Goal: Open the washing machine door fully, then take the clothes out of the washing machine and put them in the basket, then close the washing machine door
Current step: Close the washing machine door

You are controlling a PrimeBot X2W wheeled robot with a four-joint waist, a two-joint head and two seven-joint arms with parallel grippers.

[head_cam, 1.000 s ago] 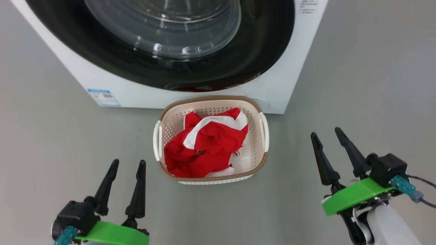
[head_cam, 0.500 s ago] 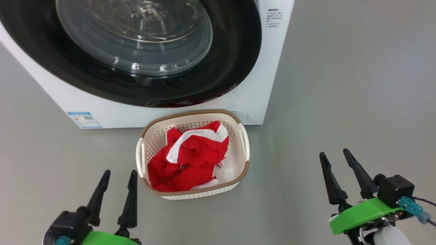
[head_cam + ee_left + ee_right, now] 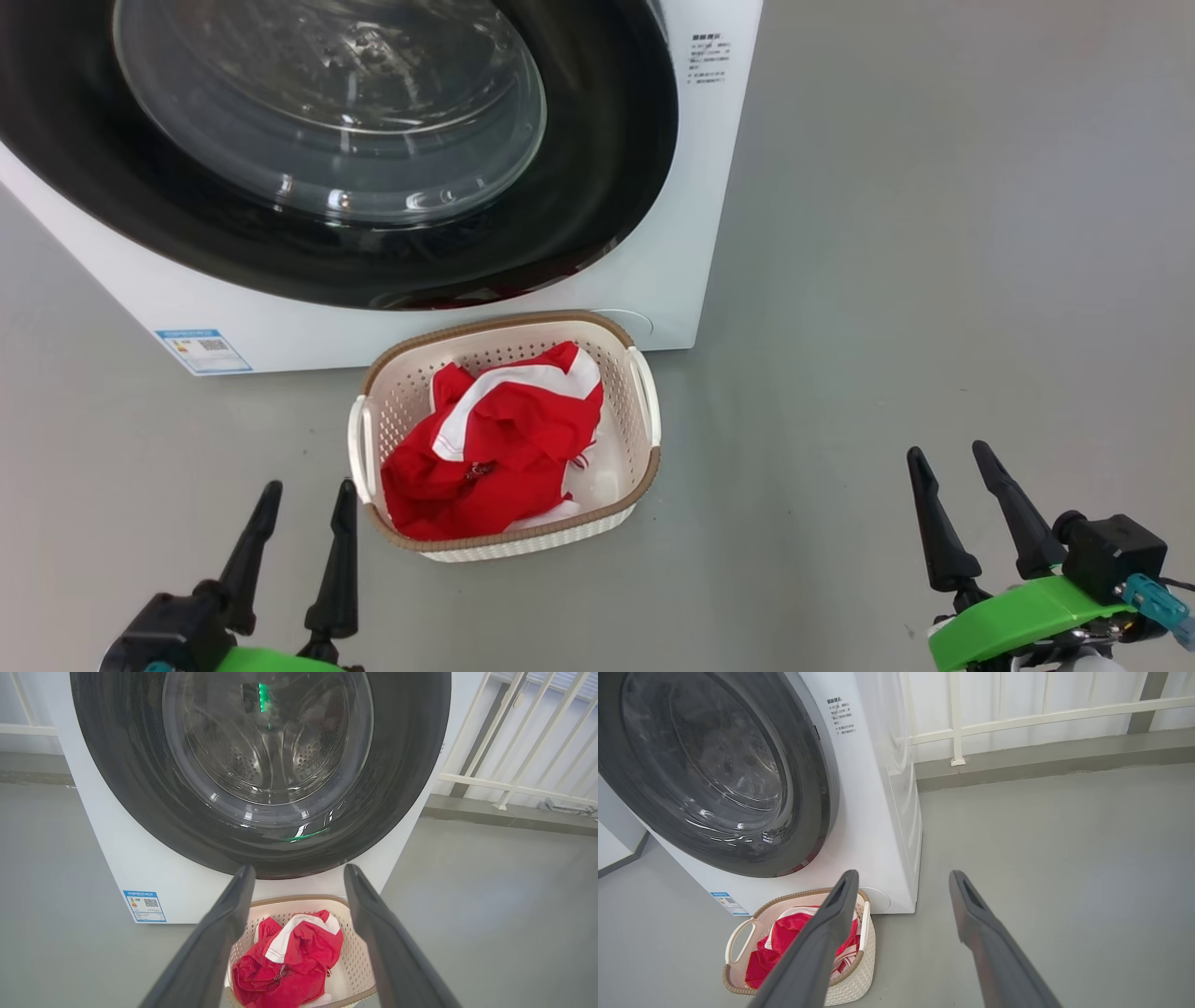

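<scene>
The washing machine [image 3: 695,187] stands on the floor ahead, its black-rimmed door [image 3: 597,168] shut flat against the front; the door [image 3: 402,765] fills the top of the left wrist view with the steel drum behind the glass. The cream basket [image 3: 644,411] sits just before the machine, holding the red and white clothes [image 3: 485,448]. Basket [image 3: 738,933] and clothes [image 3: 784,935] lie low left in the right wrist view. My left gripper [image 3: 303,495] hangs open, nothing in it, near the basket's left corner. My right gripper [image 3: 952,462] hangs open, nothing in it, well right of the basket.
Grey floor [image 3: 934,233] stretches wide to the right of the machine. A white railing [image 3: 1017,718] and a low ledge run along the wall behind it. A small blue label [image 3: 201,347] marks the machine's lower left corner.
The head view has pulled back and shifted, so machine and basket slid left and down in it. Both grippers sit lower in the view, still open.
</scene>
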